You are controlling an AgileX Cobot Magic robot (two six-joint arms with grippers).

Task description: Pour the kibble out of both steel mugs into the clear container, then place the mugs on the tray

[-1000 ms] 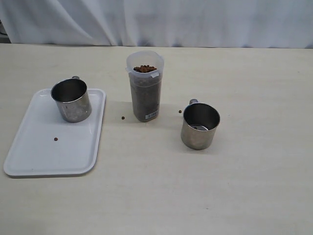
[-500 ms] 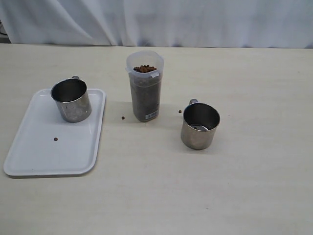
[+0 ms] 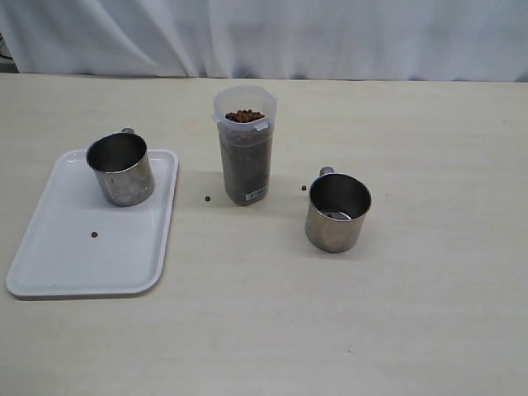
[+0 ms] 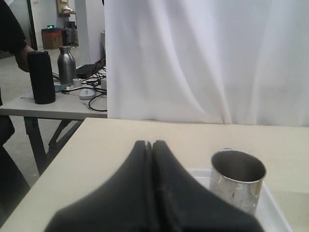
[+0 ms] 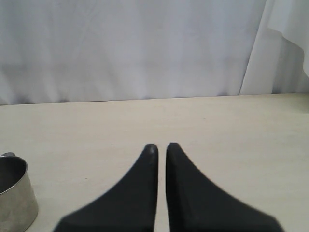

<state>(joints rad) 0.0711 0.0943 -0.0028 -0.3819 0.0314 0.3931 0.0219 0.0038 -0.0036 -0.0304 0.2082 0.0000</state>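
- Exterior view: the tray [image 3: 82, 268] lies flat on the table [image 3: 412, 313], well to the left of the clear container [image 3: 245, 157].
- We see the left steel mug [image 3: 122, 171] standing upright on the tray, at the corner that is far from us and on the container's side.
- A stray pellet [image 3: 94, 234] rests on the tray's bare floor, further left of the container than that mug and nearer to us.
- A second pellet [image 3: 207, 198] lies on the table just left of the container's base.
- The container stands upright, with kibble [image 3: 244, 116] filling it almost to the rim.
- A third pellet [image 3: 304, 187] lies on the table to the right of the container.
- The right steel mug [image 3: 337, 213] stands upright on the table, right of the container and nearer to us, apart from it.
- Left wrist view: the left gripper [image 4: 152, 145] is clenched, its fingers pressed together on nothing. The mug [image 4: 237, 179] on the tray [image 4: 275, 217] stands beyond it.
- Right wrist view: the right gripper [image 5: 161, 147] is closed to a thin slit, with nothing in it. Part of a mug [image 5: 14, 198] shows nearby.
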